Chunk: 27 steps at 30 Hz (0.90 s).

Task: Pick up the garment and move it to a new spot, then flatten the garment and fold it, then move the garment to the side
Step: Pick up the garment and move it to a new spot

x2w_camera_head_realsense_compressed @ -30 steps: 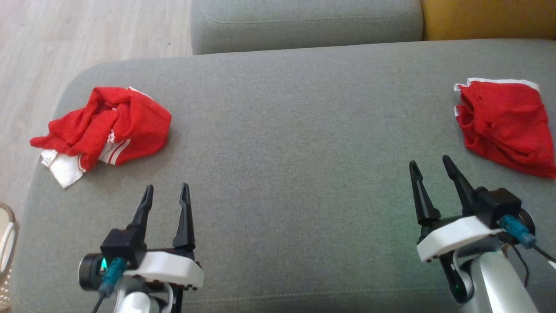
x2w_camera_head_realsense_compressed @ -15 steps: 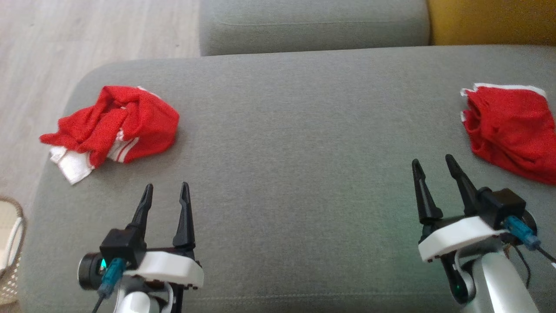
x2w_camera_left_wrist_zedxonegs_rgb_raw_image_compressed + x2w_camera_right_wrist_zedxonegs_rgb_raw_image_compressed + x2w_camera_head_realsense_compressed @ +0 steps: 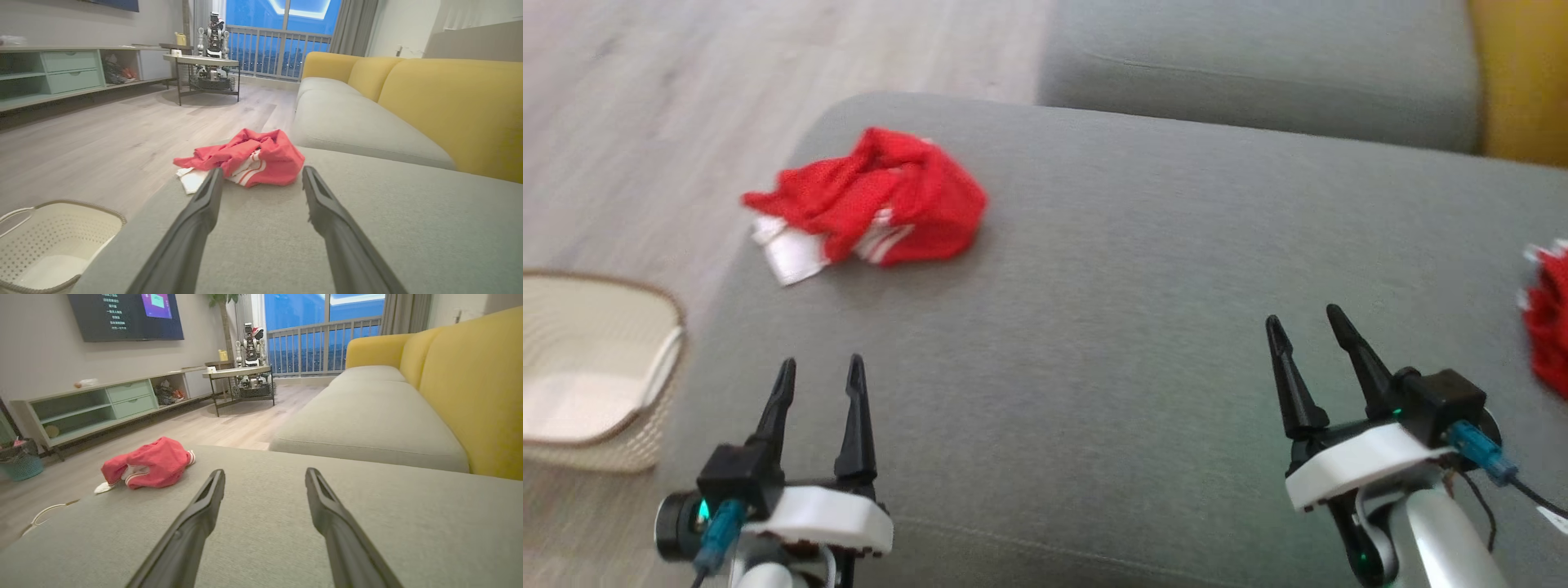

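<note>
Grey fabric sofa seat (image 3: 1111, 343): crumpled red-and-white garment (image 3: 874, 200) lies ahead of left gripper (image 3: 820, 362), well apart from right gripper (image 3: 1301, 314); both claws spread wide, empty.

head camera swings left; whole head view shifts, a camera move and not a move of things. crumpled red garment (image 3: 870, 196) now sits near upper middle of view, earlier at far left. second red garment (image 3: 1550, 327) slides to right edge, mostly cut off, only sliver left. basket (image 3: 596, 456) at lower left now largely in view, earlier just bit of rim. more floor (image 3: 686, 98) shows at left. yellow cushion (image 3: 1519, 73) narrower at top right. picture blurrier. left tool (image 3: 820, 362) and right tool (image 3: 1300, 317) sit slightly lower and further left in frame.
</note>
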Motion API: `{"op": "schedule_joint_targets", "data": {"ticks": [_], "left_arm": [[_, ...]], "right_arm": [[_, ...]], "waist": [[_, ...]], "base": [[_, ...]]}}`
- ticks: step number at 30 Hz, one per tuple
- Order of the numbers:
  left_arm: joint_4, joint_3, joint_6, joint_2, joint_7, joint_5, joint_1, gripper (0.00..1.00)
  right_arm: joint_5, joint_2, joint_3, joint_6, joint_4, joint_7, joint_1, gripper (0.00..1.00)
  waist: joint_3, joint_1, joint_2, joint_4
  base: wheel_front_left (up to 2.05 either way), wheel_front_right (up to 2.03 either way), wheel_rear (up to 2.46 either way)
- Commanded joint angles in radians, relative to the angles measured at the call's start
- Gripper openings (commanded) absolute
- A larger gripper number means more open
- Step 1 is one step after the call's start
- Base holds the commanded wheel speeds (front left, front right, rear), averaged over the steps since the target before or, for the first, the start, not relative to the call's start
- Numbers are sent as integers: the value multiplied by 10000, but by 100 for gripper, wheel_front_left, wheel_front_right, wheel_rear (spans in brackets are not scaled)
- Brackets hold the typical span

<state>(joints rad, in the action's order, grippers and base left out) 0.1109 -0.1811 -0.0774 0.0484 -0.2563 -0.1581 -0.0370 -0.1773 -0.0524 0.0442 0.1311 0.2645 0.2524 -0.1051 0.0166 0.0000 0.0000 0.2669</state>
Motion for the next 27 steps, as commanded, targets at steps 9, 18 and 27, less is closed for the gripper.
{"op": "schedule_joint_targets", "data": {"ticks": [9,18,27], "left_arm": [[-455,550,126,18,-55,196,-47,100],[-591,789,157,18,-55,239,-177,100],[-582,1073,425,22,-55,323,1,100]], "right_arm": [[-283,22,740,-4,-375,92,-69,100],[-380,22,938,-4,-238,93,-149,100],[-383,22,739,-4,-210,93,-136,100]], "waist": [[232,0,0,1887],[233,0,0,2064],[132,0,0,1845]], "base": [[0,0,0],[0,0,0],[0,0,0]]}}
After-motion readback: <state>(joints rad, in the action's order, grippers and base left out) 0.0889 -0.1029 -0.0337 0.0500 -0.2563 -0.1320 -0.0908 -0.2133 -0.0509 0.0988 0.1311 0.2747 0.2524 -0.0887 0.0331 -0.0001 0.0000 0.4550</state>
